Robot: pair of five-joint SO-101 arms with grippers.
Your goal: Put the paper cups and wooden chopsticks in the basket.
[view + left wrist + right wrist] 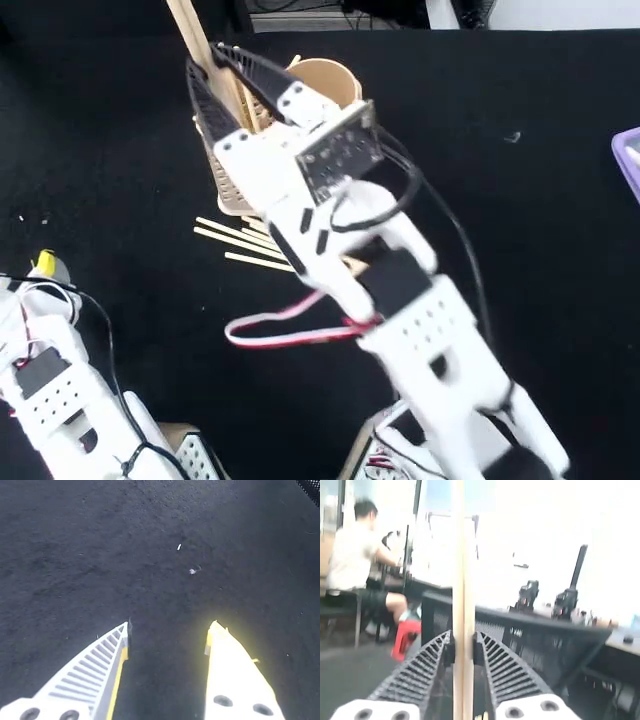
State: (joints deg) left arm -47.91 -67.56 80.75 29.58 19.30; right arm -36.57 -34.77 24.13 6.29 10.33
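Wooden chopsticks (462, 580), a pair held side by side, stand upright in the right gripper (463, 637), whose ribbed black fingers (427, 660) are clamped against them from both sides. From above, the right gripper (205, 62) is raised at the far side of the black table (520, 230), with the sticks (195, 40) rising past its fingertips towards the far edge. Just below it sits a light perforated basket (232, 190), and a tan paper cup (335, 78) stands just behind the gripper; whether the cup is inside the basket cannot be told. More loose chopsticks (240, 240) lie flat on the cloth just in front of the basket. Well apart, at the table's near corner, the left gripper (170, 630) hangs over bare black cloth, jaws spread wide and holding nothing.
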